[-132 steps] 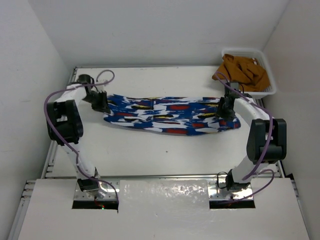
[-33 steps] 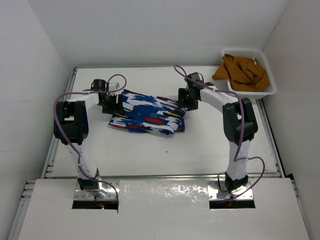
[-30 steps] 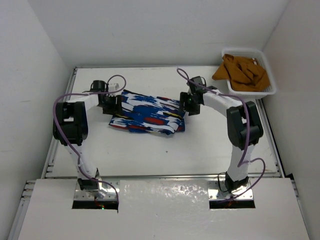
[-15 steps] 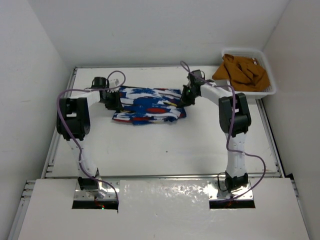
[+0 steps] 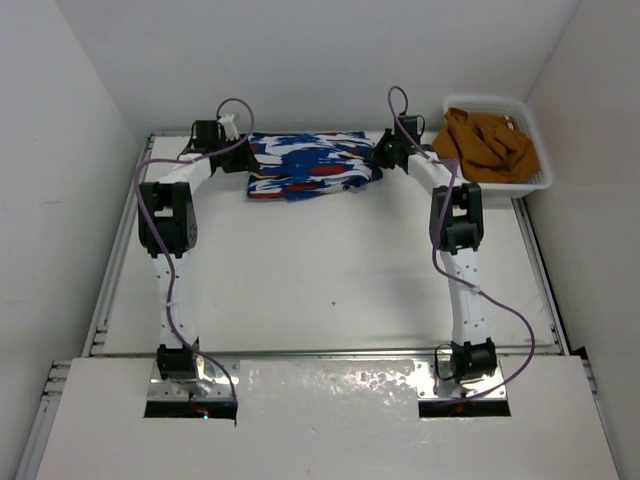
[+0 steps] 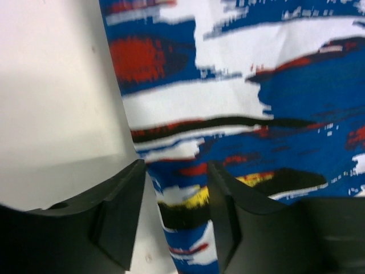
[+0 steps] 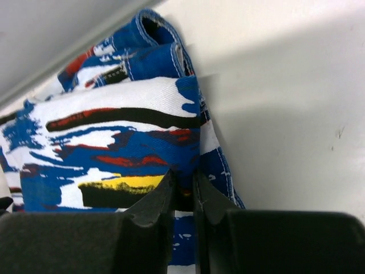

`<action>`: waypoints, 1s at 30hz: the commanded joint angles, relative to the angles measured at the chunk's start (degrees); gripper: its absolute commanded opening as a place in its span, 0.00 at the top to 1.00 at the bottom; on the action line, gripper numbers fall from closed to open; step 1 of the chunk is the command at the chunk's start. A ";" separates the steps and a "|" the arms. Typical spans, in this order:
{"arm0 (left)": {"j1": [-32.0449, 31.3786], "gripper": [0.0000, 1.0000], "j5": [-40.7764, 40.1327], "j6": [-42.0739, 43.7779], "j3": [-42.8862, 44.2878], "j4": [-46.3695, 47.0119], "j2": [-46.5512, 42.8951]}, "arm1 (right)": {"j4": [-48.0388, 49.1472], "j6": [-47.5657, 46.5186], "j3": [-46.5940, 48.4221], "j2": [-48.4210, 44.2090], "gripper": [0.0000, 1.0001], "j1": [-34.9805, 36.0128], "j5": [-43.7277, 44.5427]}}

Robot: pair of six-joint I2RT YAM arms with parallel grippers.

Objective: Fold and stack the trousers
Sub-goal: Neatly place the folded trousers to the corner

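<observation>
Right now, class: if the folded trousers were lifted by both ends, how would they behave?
Probably floppy: the trousers lie in soft, wrinkled layers, so the middle would likely sag. Likely light: the cloth looks thin at its stitched hem. Pushed, the loose layers would probably bunch, not slide.

Far right corner, as I see it from the overhead camera: a white basket (image 5: 541, 165) holding a crumpled ochre-brown cloth (image 5: 485, 142), part of which rises above the rim. The basket sits at the far right corner of the white table (image 5: 320, 290), which is enclosed by plain white walls (image 5: 300, 60) on three sides. Near edge: a white ledge (image 5: 560, 430) with a wrinkled, glossy sheet (image 5: 330, 385) across its middle.
</observation>
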 commanded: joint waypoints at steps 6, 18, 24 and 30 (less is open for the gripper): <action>-0.18 0.42 -1.24 0.10 3.63 0.64 -1.92 | 9.20 -2.68 1.83 -4.07 0.54 -1.11 2.05; 3.60 0.35 -10.55 7.55 8.74 -15.24 -15.63 | -5.73 -19.90 -22.30 -37.67 0.02 -2.69 1.86; 4.56 0.35 -14.94 15.73 -5.03 -24.30 -27.93 | -13.91 -25.54 -53.24 -56.61 0.01 -2.87 9.23; 7.72 0.35 -17.93 18.37 -27.71 -26.08 -40.85 | -16.02 -25.28 -75.04 -70.60 0.01 -3.31 14.69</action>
